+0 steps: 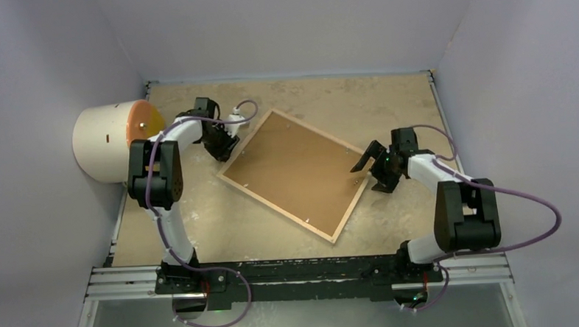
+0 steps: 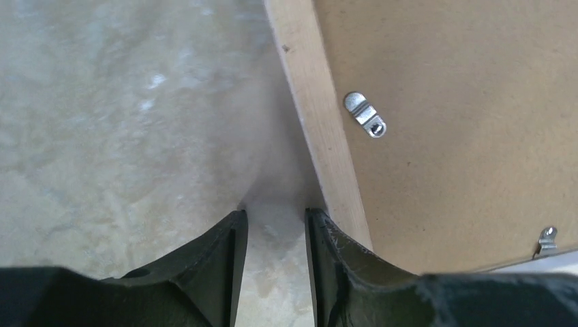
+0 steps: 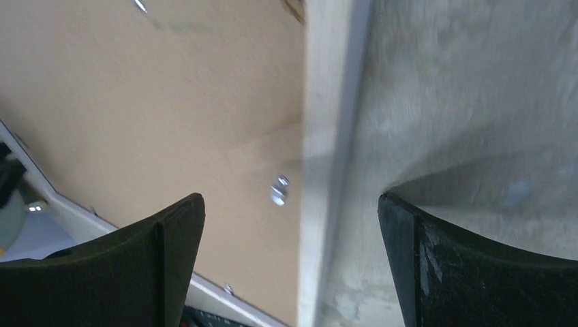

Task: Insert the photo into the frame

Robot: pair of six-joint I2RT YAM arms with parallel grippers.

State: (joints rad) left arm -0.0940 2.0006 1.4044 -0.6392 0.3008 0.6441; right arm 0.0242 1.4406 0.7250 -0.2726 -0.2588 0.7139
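Across the middle of the mottled beige table (image 1: 201, 226), the thin rectangular light-wood picture frame (image 2: 322, 136) lies face down, its plain brown backing board (image 1: 294, 174) under small metal turn clips (image 2: 364, 114); the glossy photo shows in no view. The left gripper (image 2: 276, 218) stands narrowly parted and empty just outside one rail, and the right gripper (image 3: 292, 204) gapes wide astride the opposite rail. A shallow pinch there could skid or tip the frame and unseat the board.

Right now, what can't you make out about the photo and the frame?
- The photo: not seen in any view. The backing board fills the frame, so whether it lies underneath cannot be told.
- Glass front: all views, the frame lies back up.
- Metal clip: right wrist view, blurred.
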